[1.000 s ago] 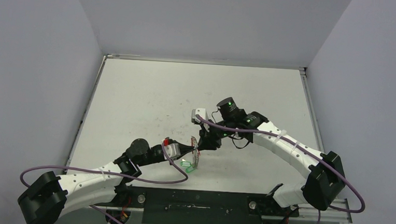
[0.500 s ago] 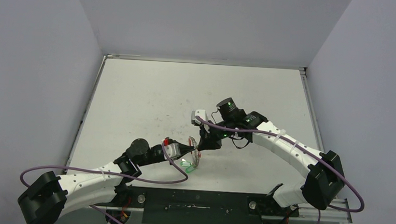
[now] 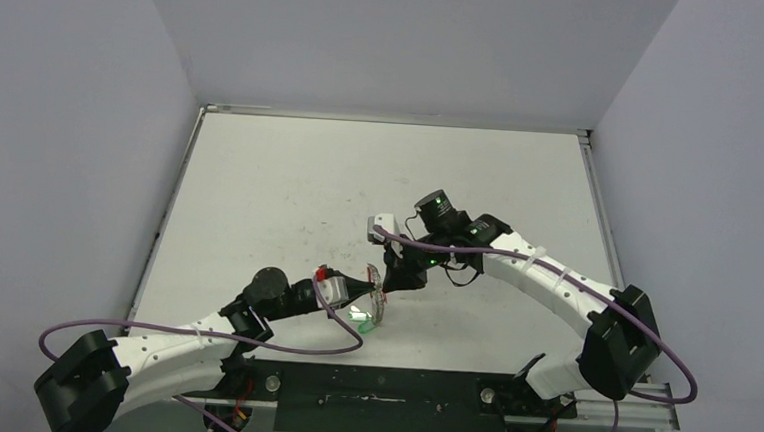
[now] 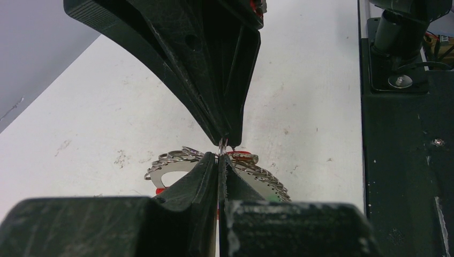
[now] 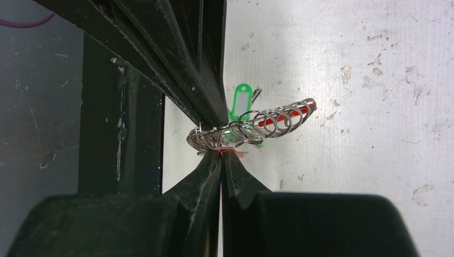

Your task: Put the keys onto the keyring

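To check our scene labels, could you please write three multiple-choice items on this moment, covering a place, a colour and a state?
1. Where is the keyring? A by the far wall; B between the left gripper and right gripper; C on an arm's base.
2. Tag colour in the right wrist view? A green; B blue; C yellow.
3. The left gripper is: A wide open; B shut on the keyring; C out of view.
B: both tips meet at it. A: a green tag shows behind the ring. B: its fingers are pinched together.

Even, diffuse overhead light; the table (image 3: pixel 289 190) looks bright, shadows soft. Wrist views blur the nearest dark claw parts.
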Tool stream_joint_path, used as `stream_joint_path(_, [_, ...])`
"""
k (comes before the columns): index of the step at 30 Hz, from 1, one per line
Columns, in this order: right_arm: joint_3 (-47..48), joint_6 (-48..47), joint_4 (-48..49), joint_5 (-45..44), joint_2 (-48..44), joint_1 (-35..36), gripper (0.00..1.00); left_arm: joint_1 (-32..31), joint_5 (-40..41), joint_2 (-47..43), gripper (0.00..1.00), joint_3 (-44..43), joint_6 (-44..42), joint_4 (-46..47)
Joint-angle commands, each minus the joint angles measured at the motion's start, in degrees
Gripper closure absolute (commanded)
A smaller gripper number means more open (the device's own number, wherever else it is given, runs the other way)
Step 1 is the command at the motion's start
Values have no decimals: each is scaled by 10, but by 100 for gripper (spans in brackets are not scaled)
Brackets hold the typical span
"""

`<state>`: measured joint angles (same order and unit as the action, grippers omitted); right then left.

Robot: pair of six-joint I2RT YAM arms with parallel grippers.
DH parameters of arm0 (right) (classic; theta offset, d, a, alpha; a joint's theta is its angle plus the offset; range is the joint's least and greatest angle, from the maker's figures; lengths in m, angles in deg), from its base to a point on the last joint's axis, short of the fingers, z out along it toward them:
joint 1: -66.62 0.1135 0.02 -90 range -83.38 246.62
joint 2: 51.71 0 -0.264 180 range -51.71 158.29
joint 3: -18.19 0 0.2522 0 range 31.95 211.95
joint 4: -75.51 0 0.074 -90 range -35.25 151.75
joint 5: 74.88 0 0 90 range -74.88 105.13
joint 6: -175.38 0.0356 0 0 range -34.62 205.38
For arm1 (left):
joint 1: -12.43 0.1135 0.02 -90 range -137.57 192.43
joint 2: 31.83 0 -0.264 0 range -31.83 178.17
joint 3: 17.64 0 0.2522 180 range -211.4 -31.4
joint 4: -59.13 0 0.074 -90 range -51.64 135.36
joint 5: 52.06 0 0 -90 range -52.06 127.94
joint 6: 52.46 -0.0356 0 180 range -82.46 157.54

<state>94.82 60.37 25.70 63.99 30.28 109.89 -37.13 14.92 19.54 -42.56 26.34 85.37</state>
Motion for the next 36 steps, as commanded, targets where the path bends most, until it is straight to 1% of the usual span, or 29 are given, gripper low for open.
stream_joint_path(1, [-9,-2,15,-2,10,2,100,-3,-1,-8,100,-9,-2,37])
stream_joint_path(11, [-51,21,87,9,-7,2,100,-3,0,-10,100,-8,-2,38])
stream_joint_path(13, [-62,21,98,6,-21,2,92,-3,0,-11,100,-7,-1,38])
stream_joint_path(15, [-75,23,112,-2,-40,2,81,-3,0,-12,100,-6,-1,38])
stream_joint_path(19, [-102,30,151,-10,-81,1,63,-3,0,-13,100,-6,-1,38])
stream_joint_path(21, [-113,31,168,-11,-96,1,58,-3,0,-13,100,-5,0,38])
stream_joint_path(31, [-159,20,257,7,-138,2,57,-3,-2,-15,100,-5,1,38])
stream_joint_path(36, [-164,12,271,22,-133,2,66,-3,-3,-17,100,-6,1,37])
